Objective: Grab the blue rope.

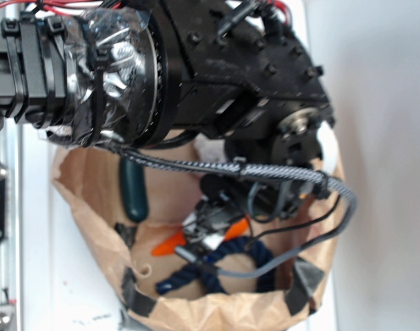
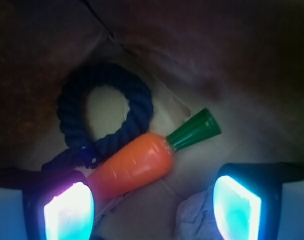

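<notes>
1. Tool (image 2: pixel 152 207): lowered into a brown paper bag (image 1: pixel 92 186); its two lit pads (image 2: pixel 69 212) stand wide apart with nothing between them, so it is open.
2. Blue rope (image 2: pixel 109 107): lies on the bag floor, curled in a loop, ahead of the tool and not touched by it.
3. Toy carrot (image 2: pixel 134 165): orange with a green top, resting against the rope's lower edge, its tip near the left pad.
4. Dark green capsule (image 1: pixel 134 193): leans at the bag's inner wall.
5. Grey braided cable (image 1: pixel 265 172): runs across the bag opening.
</notes>
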`<action>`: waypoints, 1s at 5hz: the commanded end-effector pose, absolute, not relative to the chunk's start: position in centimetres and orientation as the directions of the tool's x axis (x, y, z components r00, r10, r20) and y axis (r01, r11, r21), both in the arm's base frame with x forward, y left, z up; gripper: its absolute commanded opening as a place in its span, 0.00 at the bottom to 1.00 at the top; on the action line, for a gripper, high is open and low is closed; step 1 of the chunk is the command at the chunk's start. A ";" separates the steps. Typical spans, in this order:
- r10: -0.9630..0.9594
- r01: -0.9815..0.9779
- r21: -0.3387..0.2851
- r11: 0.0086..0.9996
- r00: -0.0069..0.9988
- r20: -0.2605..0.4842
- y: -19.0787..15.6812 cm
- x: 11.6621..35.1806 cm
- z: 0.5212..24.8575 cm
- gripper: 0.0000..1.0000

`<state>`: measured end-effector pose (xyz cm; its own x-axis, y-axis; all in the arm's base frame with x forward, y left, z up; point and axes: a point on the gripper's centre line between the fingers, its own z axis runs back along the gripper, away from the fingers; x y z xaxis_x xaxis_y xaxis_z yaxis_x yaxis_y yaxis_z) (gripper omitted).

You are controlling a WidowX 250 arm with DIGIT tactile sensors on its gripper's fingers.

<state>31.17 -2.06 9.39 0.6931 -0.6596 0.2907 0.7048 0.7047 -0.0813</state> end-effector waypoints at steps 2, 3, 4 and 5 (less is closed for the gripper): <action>-0.684 0.739 -0.030 0.673 0.638 0.353 -6.2 32.8 9.4 1.00; -0.685 0.719 0.013 0.695 0.657 0.315 -6.6 33.7 8.1 1.00; -0.686 0.724 -0.013 0.690 0.660 0.307 -7.5 33.8 7.2 1.00; -0.666 0.729 -0.055 0.682 0.650 0.365 -8.3 33.9 7.5 1.00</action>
<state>33.16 -6.61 5.92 0.6865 -0.6556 0.3146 0.7075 0.7021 -0.0808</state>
